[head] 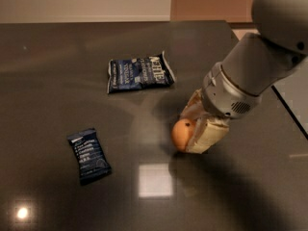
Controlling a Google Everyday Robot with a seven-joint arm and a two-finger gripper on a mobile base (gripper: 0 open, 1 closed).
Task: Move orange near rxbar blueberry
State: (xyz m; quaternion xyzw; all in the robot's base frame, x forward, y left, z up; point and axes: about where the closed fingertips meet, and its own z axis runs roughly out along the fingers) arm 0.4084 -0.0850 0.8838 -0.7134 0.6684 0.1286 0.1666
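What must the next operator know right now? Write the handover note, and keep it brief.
Claw: closed on the orange, a finger on either side of it, right of the table's middle.
rxbar blueberry: flat on the table at the left of the view, well apart from the orange.
Chip bag: lies farther back and is not the target.
Done: orange grasped. Cannot tell whether it is off the surface.
Left: carry the orange across to the bar, set it down beside it, release.
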